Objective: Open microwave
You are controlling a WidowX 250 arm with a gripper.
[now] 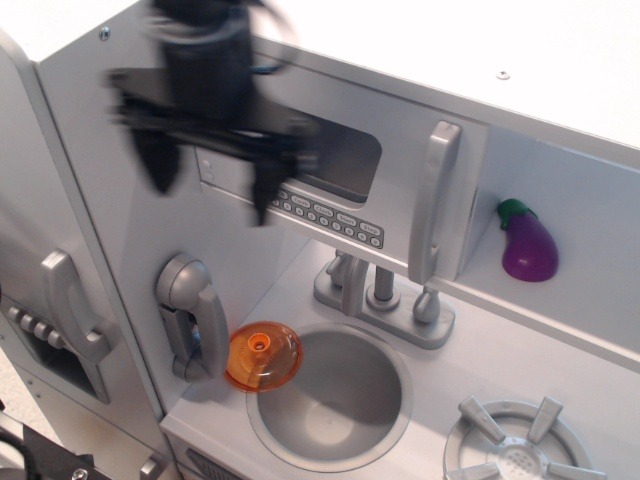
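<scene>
The microwave (390, 190) is the light grey compartment at the upper middle. Its flat door has a dark window (340, 155), a row of buttons (330, 213) and a vertical silver handle (437, 200) at its right edge. The door is shut at the handle side. My gripper (212, 182) is blurred by motion in front of the door's left end. Its two dark fingers (158, 160) hang down apart, open and empty. The handle is well to its right.
A silver phone handset (190, 315) hangs on the left wall. An orange lid (263, 357) lies beside the round sink (330, 395). A faucet (380, 295) stands behind the sink. A purple eggplant (528, 243) lies on the right shelf. A burner (515, 440) is at lower right. A grey door with handle (70, 305) is at far left.
</scene>
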